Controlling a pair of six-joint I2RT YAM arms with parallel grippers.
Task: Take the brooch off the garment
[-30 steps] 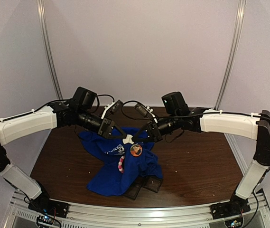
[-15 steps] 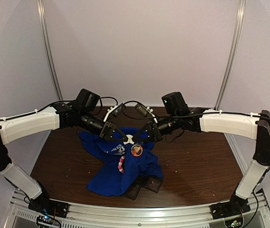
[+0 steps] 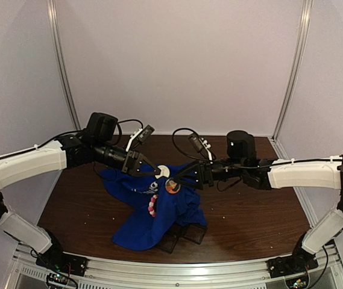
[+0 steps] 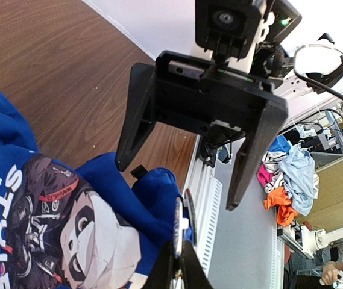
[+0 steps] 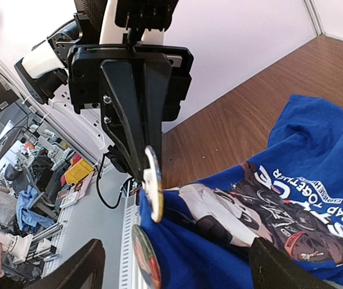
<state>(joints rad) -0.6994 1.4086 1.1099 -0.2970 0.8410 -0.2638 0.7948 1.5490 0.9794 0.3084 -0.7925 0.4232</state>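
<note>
The garment (image 3: 159,211) is a royal-blue T-shirt with a printed chest, bunched on the table and drawn up toward both grippers. The brooch (image 3: 172,187) is a round orange-faced badge on the raised fold, seen edge-on in the right wrist view as brooch (image 5: 146,259). Just above it is a white disc (image 3: 162,173). My left gripper (image 3: 153,171) is shut on the rim of that white disc (image 4: 178,232). My right gripper (image 3: 186,179) faces it from the right, open, with nothing between its fingers (image 5: 81,265). Blue cloth (image 4: 159,198) lies between the two discs.
A pink-and-white bead string (image 3: 154,206) hangs down the shirt front. Flat black pieces (image 3: 186,232) stick out from under the shirt's near edge. The brown table (image 3: 249,211) ends at a metal rail (image 3: 171,271) in front.
My right gripper has opened and pulled back to the right, its arm now lower. My left gripper has shut on the white disc and shifted slightly left and up.
</note>
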